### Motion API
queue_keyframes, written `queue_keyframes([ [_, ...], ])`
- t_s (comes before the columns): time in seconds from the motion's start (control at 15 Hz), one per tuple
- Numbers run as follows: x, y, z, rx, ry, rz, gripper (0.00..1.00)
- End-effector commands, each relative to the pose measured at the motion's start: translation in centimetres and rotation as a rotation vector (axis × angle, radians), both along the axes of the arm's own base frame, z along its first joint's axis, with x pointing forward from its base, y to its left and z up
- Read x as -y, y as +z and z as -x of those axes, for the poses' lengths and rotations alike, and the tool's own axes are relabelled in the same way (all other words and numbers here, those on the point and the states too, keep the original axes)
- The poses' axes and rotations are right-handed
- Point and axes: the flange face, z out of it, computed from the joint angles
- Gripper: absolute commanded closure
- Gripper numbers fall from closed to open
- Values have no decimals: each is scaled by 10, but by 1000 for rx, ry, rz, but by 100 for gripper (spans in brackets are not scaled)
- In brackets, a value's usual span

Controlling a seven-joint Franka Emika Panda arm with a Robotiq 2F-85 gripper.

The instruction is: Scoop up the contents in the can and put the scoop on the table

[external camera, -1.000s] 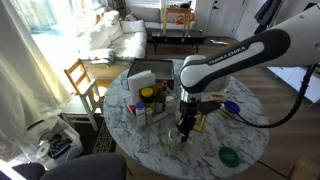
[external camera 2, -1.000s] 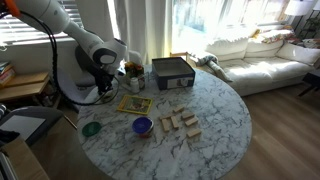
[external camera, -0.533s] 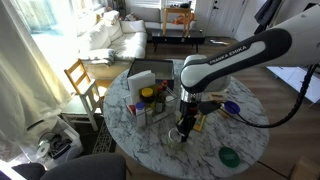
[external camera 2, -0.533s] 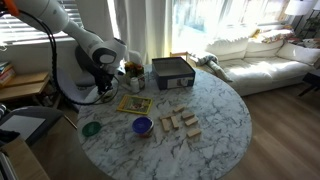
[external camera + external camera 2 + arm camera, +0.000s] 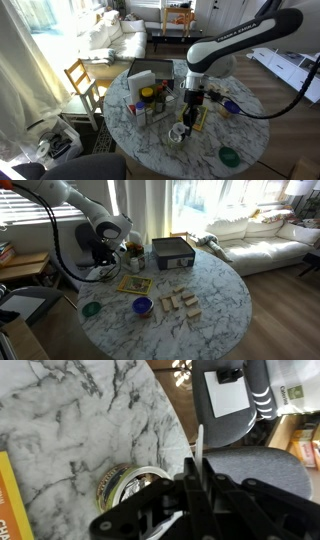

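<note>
Gripper (image 5: pixel 190 114) is clamped tight on the thin white scoop (image 5: pixel 199 444), which sticks up mid-frame in the wrist view. The hand hangs just above the can (image 5: pixel 179 134), sitting below centre on the marble table (image 5: pixel 150 152). Green lid (image 5: pixel 229 156) lower right, purple bowl (image 5: pixel 232 107) right of the hand.
</note>
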Motion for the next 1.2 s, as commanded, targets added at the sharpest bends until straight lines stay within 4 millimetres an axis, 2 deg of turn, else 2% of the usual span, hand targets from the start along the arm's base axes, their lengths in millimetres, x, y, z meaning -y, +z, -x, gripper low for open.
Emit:
queue_keyframes([
  [0.0,10,3,1,0,11,-44,98],
  [0.07,18,4,0,1,7,-57,93],
  [0.13,21,4,0,1,2,-55,93],
  [0.4,9,4,1,-1,18,-54,93],
  [0.47,20,-1,0,-27,2,-66,98],
  [0.87,90,-32,24,-246,52,-282,98],
  [1.07,117,-61,37,-342,103,-344,98],
  [1.13,108,-39,37,-296,68,-291,98],
])
